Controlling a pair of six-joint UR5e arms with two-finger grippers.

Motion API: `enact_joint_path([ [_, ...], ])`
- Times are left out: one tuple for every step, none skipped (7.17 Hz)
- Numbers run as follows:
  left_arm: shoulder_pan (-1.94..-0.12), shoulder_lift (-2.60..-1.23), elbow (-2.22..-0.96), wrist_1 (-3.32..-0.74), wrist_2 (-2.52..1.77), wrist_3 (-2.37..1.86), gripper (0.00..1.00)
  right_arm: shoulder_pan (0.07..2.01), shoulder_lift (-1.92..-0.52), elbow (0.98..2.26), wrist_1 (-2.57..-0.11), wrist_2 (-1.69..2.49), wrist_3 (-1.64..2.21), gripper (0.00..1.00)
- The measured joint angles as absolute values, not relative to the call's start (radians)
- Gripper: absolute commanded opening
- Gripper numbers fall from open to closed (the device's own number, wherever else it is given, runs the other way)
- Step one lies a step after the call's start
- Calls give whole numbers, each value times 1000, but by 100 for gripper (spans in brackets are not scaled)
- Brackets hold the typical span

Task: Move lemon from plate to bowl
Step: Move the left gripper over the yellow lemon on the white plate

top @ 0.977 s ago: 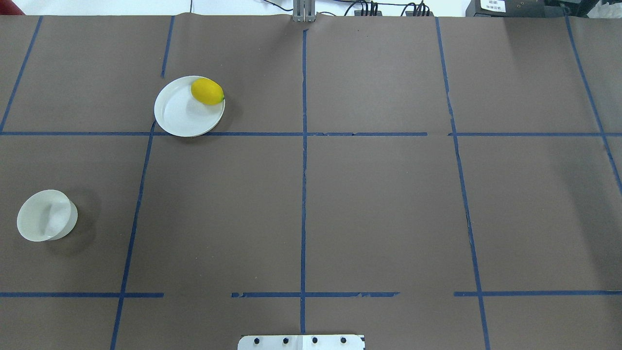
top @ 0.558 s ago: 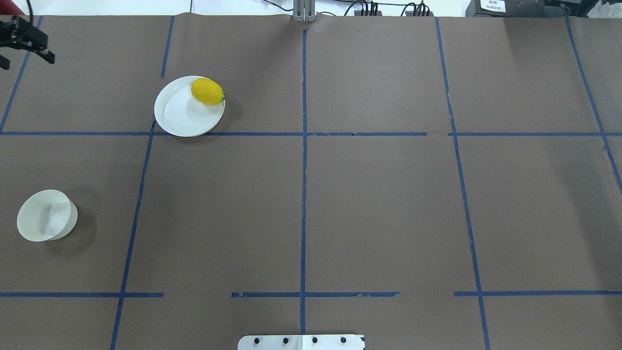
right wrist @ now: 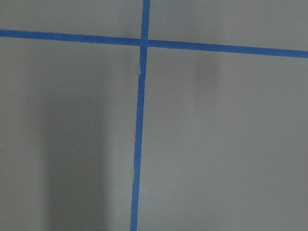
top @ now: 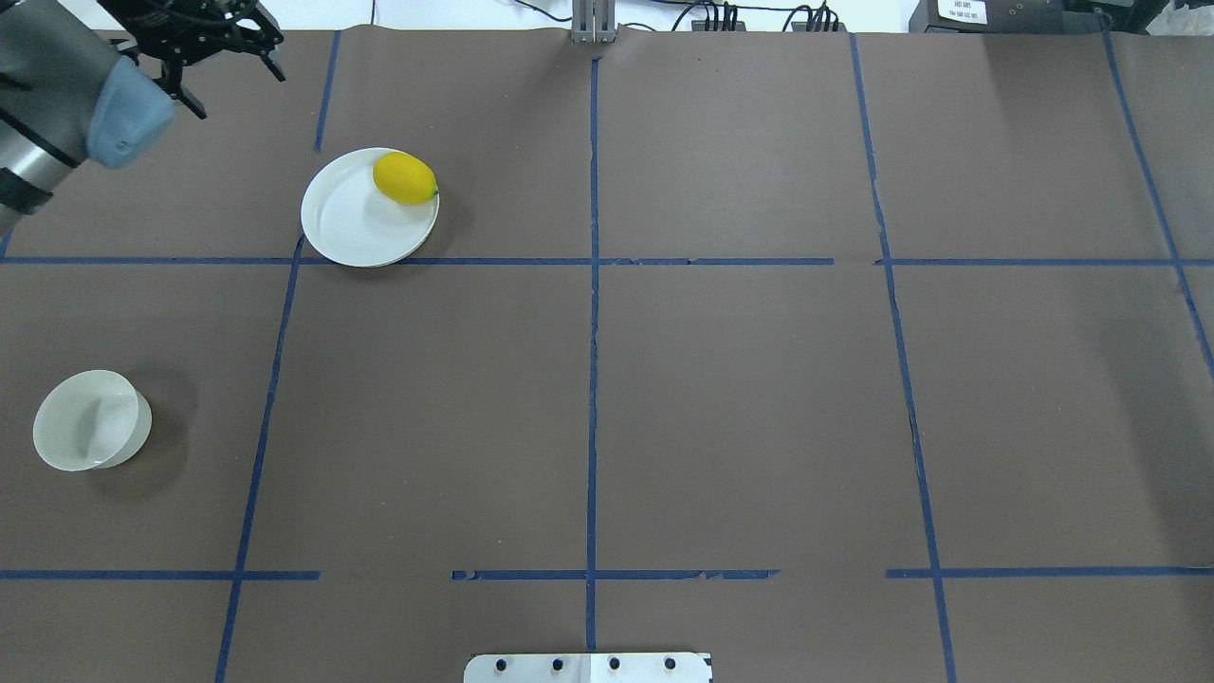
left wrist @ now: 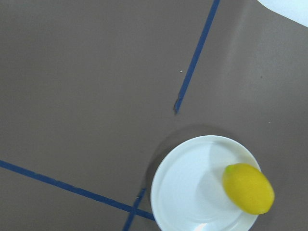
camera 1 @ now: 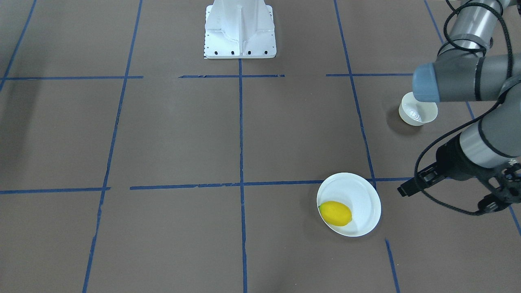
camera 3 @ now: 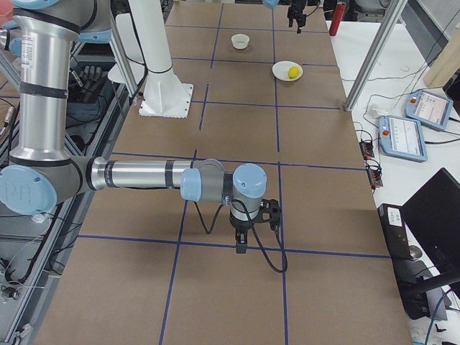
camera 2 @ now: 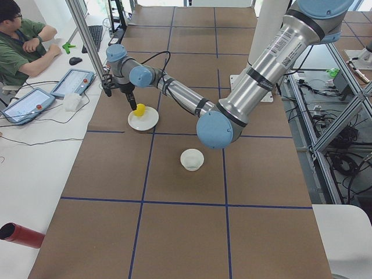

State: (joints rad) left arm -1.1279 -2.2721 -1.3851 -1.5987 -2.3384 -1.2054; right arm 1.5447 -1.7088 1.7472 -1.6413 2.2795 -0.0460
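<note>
1. White bowl (top: 90,422): we find it upright and empty near the left edge of the brown table (top: 759,398), well apart from the plate.
2. Left gripper (top: 239,93): we note it above the table's far left corner. It is to the left of the plate and beyond it, touching neither the plate nor the fruit. Its fingers stand spread wide with nothing between them.
3. Plate (top: 351,232): it lies flat in the far left part of the table, its near rim over a blue tape line (top: 664,261).
4. Lemon (top: 405,178): we find it lying on the plate, against the far right rim.
5. Right gripper (camera 3: 241,248): we see it only in the right side view. It points down well above the table's right half, well apart from bowl, plate and lemon. We cannot tell how far its fingers are parted.
</note>
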Motion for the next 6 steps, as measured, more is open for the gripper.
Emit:
enact_joint_path([
  [-1093,-2337,-1315,-1618,-2338,-1335,100,1545,-1709,1747,-1641,2279,-46,100],
  [-1060,-2398,-1222,-1670,-2336,-1450,100,1545,-1709,1747,-1641,2280,-46,100],
  [-1030,-2451,-1116,-1751,-2313,-1546,100,1545,-1709,1747,-1641,2279,-46,100],
  [-1001,-2481,-1038,-1817,-2274,-1612,100,1545,-1709,1747,-1641,2279,-46,100],
  [-975,-2489,-1002,-1849,-2244,-1651,100,1545,-1709,1747,-1641,2279,-46,100],
  [-951,-2482,-988,-1861,-2231,-1673,100,1545,-1709,1747,-1641,2279,-46,100],
])
